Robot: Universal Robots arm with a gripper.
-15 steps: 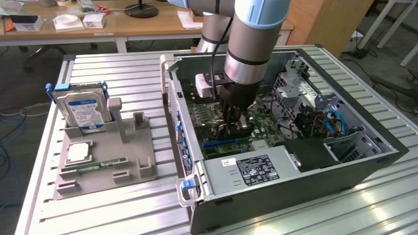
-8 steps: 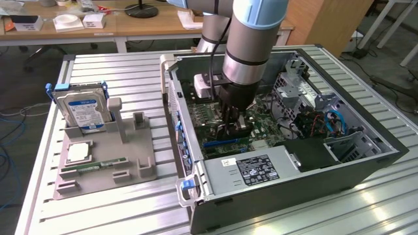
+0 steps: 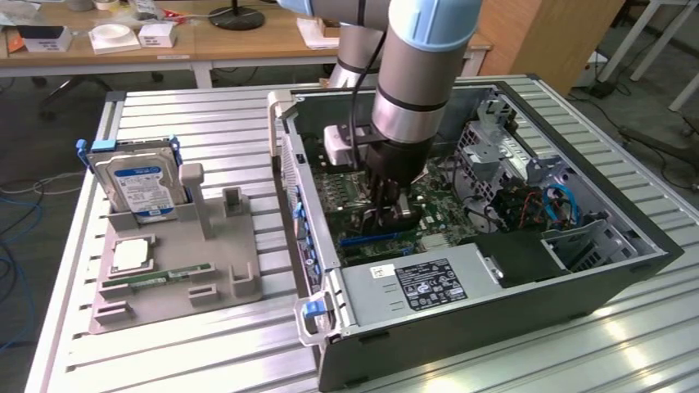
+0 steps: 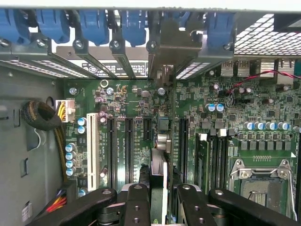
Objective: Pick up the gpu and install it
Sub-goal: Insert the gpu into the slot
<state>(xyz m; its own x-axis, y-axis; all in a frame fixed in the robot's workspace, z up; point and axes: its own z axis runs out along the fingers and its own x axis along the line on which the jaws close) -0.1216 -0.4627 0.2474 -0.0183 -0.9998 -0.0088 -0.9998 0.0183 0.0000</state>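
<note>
The gpu [image 4: 160, 169] shows edge-on in the wrist view, a thin dark card standing upright over the green motherboard [image 4: 136, 99]. My gripper [image 4: 159, 190] is shut on it, one black finger on each side. The card's silvery end bracket [image 4: 163, 61] reaches up to the row of rear slot openings. The card lies along the line of the black expansion slots [image 4: 128, 146]; whether it is seated I cannot tell. In the exterior view my gripper [image 3: 391, 214] is down inside the open computer case [image 3: 611, 278], holding the dark gpu [image 3: 395, 224] just above a blue slot [image 3: 377, 239].
A grey holder tray [image 3: 175, 303] on the exterior view's left carries a silver hard drive [image 3: 137, 184], a green RAM stick [image 3: 159, 277] and a square chip [image 3: 131, 254]. The power supply [image 3: 426, 282] fills the case's near corner. Blue latches [image 4: 94, 23] and a CPU socket [image 4: 263, 183] flank the card.
</note>
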